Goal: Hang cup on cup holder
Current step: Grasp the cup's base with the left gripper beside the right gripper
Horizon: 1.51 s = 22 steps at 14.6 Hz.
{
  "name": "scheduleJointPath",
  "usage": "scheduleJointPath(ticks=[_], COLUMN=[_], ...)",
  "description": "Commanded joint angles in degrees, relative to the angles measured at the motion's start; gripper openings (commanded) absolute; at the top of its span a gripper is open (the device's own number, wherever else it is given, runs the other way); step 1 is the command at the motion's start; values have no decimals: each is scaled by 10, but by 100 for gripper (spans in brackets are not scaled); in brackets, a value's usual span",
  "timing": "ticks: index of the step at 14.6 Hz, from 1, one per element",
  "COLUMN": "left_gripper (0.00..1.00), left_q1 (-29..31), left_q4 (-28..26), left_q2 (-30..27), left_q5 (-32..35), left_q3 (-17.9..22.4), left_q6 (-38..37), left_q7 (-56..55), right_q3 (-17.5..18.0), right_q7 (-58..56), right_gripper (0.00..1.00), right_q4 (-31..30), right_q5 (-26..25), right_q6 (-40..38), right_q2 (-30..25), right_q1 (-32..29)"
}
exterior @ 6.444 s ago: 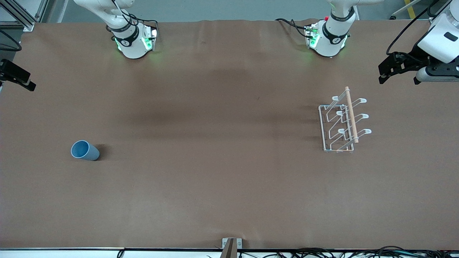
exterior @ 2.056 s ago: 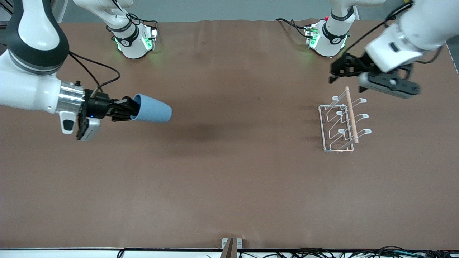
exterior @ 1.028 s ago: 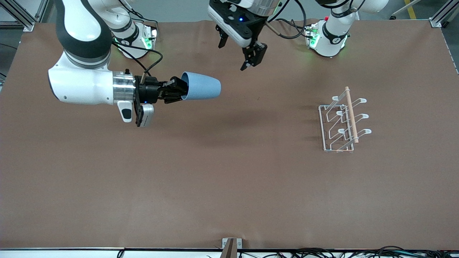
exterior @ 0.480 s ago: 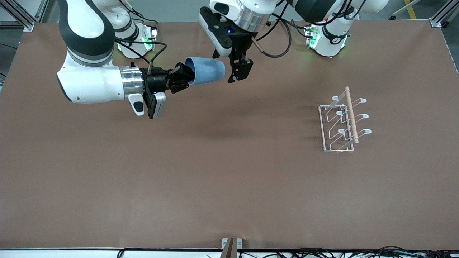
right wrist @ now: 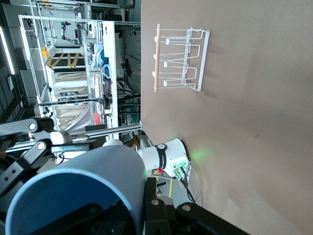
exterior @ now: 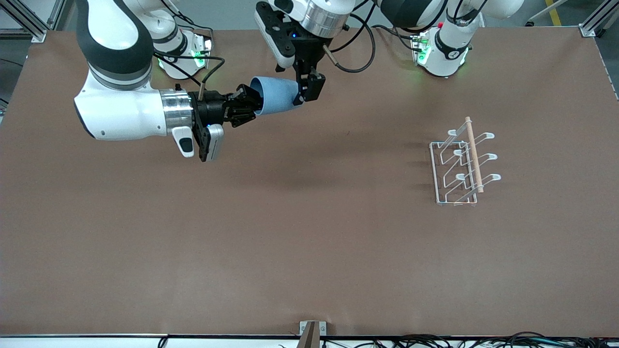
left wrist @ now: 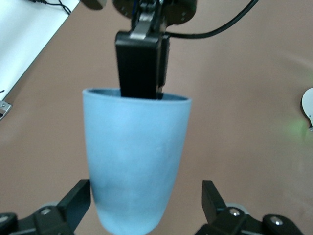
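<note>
The light-blue cup (exterior: 275,95) lies level in the air over the table's part near the arms' bases. My right gripper (exterior: 249,104) is shut on its rim, one finger inside and one outside. In the right wrist view the cup (right wrist: 78,181) fills the corner at my right gripper (right wrist: 139,205). My left gripper (exterior: 304,92) is open around the cup's closed end. In the left wrist view the cup (left wrist: 137,161) sits between my left gripper's (left wrist: 145,196) spread fingers (left wrist: 78,198), with a gap on one side. The white wire cup holder (exterior: 459,164) stands toward the left arm's end, also in the right wrist view (right wrist: 181,63).
The two arm bases (exterior: 181,53) (exterior: 442,50) stand at the table's edge farthest from the front camera. A small metal bracket (exterior: 312,331) sits at the nearest edge. The brown table (exterior: 309,232) is bare between the cup and the holder.
My left arm swung from over the holder across to the cup and set its open fingers around the closed end. My right arm carried the cup up from the table and now holds still.
</note>
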Motion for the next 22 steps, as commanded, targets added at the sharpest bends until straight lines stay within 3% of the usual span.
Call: scheduleJointPath(ticks=[1, 6, 10, 12, 13, 14, 22], left_gripper=[100, 94, 66, 59, 59, 59, 60], left_q1=[-6, -7, -6, -5, -5, -4, 6], left_q4=[14, 14, 13, 9, 9, 9, 9], left_q2=[18, 44, 50, 49, 48, 47, 41], left_q5=[9, 11, 11, 11, 11, 11, 37], left_q3=[1, 1, 1, 1, 1, 2, 9], left_q6=[25, 59, 62, 61, 61, 60, -39], left_q7=[15, 25, 57, 57, 56, 55, 55], right_q3=[-3, -3, -3, -3, -3, -4, -8], right_q7=[-1, -2, -2, -1, 1, 1, 3], right_gripper=[1, 2, 2, 7, 25, 99, 100], right_q4=[12, 11, 11, 11, 11, 11, 8], right_q5=[12, 12, 12, 12, 12, 12, 4], right_q6=[-1, -3, -6, -7, -7, -7, -1], right_q2=[9, 9, 9, 9, 9, 9, 9], right_q1=[8, 8, 7, 7, 7, 6, -1])
